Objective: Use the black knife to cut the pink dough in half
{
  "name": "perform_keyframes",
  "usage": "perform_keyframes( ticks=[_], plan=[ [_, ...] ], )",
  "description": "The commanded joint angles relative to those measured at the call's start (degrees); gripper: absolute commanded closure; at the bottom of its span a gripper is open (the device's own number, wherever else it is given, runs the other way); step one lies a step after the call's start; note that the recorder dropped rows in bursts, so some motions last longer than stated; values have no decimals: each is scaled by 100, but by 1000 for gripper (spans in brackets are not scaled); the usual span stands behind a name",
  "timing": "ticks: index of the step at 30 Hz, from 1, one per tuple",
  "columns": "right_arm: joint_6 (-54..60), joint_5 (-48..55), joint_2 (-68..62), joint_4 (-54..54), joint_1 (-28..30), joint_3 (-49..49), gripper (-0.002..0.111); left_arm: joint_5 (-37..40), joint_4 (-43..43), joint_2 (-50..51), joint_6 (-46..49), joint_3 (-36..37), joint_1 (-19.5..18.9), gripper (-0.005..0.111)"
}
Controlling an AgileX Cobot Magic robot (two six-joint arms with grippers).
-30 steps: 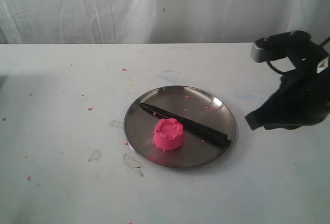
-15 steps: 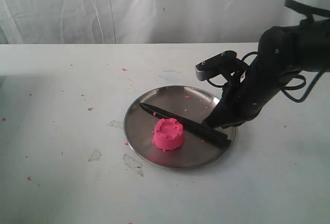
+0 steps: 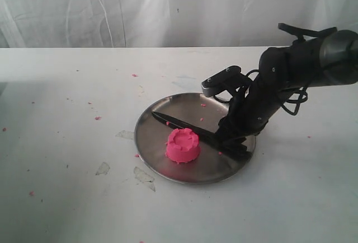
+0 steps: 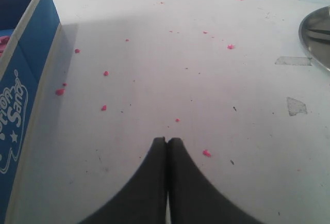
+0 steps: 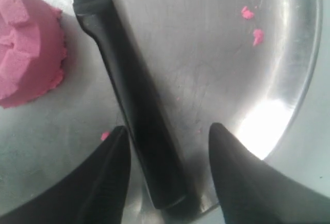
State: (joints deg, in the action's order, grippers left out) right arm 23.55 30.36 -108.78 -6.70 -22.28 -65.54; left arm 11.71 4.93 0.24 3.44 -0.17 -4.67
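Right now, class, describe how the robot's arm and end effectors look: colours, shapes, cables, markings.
The right arm is black, with rounded, slightly glossy links, looping black cables and a grey camera bar at the wrist. The right end effector and left end effector each have two matte black fingers, broad-based and tapering to narrow tips. No markings show.

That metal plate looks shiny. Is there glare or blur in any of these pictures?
Right wrist view: white glare flares on the plate near its rim, and the close right end effector looks soft, out of focus. Exterior view: even, slightly hazy light, no harsh shadows. Left wrist view: fairly sharp, with a faint shadow beside the blue box.
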Motion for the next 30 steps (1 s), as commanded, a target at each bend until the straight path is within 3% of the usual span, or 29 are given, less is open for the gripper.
perform_keyframes(
  ticks=[1,14,30],
  plan=[
    [47,-53,-132,-5,3,-54,63,-12,44,-24,-1,17,37,107],
    [71,84,-224,-78,3,-54,67,-12,44,-24,-1,17,37,107],
    [71,287,-233,-78,3,-54,108,-12,44,-24,-1,17,37,107]
  ],
)
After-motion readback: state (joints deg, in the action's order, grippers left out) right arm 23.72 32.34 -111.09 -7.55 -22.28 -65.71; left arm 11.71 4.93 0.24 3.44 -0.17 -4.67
